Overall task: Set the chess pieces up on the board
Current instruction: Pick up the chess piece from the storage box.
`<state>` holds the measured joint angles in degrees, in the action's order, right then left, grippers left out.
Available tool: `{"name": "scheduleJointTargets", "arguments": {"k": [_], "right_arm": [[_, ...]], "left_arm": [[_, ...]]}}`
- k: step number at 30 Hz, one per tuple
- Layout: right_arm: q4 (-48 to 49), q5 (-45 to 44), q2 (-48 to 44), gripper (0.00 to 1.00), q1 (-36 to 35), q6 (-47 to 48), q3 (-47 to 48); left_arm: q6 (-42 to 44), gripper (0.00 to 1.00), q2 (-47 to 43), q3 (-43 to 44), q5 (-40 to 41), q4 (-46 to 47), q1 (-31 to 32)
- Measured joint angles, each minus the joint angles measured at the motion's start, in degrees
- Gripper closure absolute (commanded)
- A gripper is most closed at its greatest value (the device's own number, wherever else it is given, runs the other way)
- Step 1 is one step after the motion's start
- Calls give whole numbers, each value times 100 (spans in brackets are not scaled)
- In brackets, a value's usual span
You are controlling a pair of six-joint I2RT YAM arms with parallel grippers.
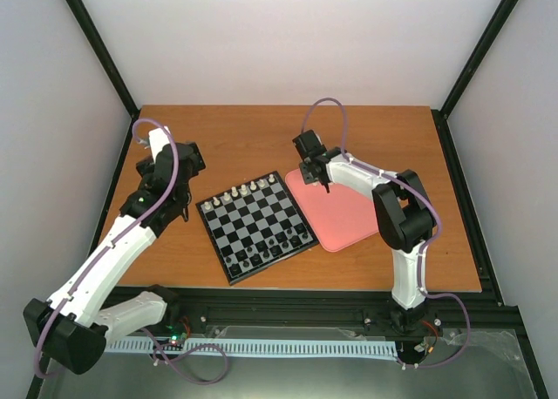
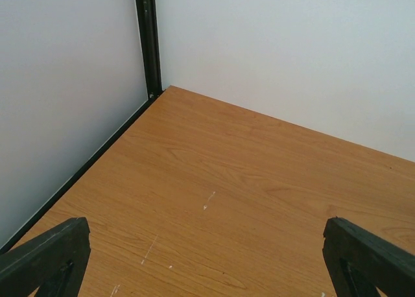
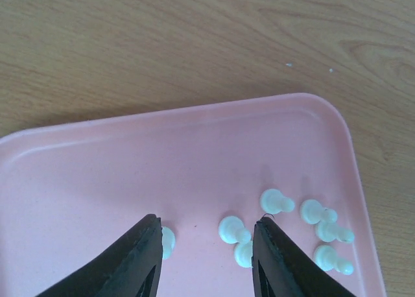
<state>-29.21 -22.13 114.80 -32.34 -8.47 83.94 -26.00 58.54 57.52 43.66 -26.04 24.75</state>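
The black-framed chessboard [image 1: 255,225] lies mid-table, a row of white pieces [image 1: 247,190] along its far edge and dark pieces along its near edge. My right gripper [image 1: 322,183] hovers open over the far corner of the pink tray [image 3: 194,154]. In the right wrist view several white pawns lie on the tray: one [image 3: 233,230] between my fingertips, another [image 3: 167,242] behind the left finger [image 3: 139,255], others [image 3: 324,229] to the right. My right gripper [image 3: 206,227] holds nothing. My left gripper [image 2: 207,245] is open and empty over bare wood, left of the board.
The pink tray [image 1: 340,212] lies right of the board, touching its corner. White walls and black frame posts [image 2: 148,41] close the table's back and sides. The wooden table [image 2: 246,180] runs to the back-left corner.
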Motion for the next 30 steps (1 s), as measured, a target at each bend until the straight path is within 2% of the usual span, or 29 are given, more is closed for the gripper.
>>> {"name": "scheduleJointTargets", "arguments": {"k": [14,30], "right_arm": [[90,675,13,68,11,-103,-356],[186,837,151,77,61,-151,-444]], "left_arm": [[0,0,101,4,-61,72,0],[-2,0,101,4,-83,72,0]]}}
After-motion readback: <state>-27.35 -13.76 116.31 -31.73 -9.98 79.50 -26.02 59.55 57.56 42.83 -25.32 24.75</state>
